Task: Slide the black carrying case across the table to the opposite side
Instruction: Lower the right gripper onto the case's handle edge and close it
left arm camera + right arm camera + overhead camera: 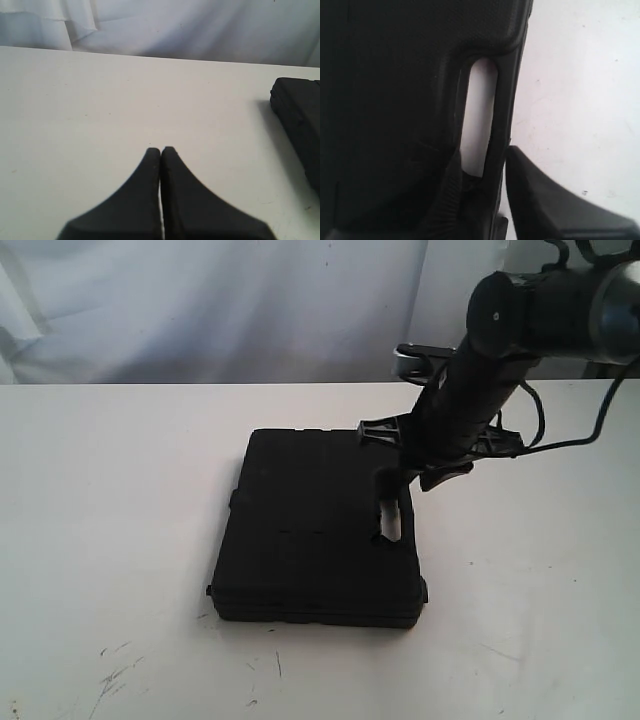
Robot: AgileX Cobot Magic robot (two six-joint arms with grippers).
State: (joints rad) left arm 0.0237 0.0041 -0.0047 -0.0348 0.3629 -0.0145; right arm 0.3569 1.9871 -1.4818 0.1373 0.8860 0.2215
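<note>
No legible text, label, brand, number or sign in any of the three views. Case (pixel 310 540): plain black, no readable marking. Table (pixel 110 500): scuffs and scratches only, no lettering.

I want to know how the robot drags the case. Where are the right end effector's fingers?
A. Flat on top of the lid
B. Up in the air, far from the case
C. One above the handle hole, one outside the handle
C: the right wrist view shows the right end effector with one finger still above the hole of the case handle and the other just outside the bar.
</note>
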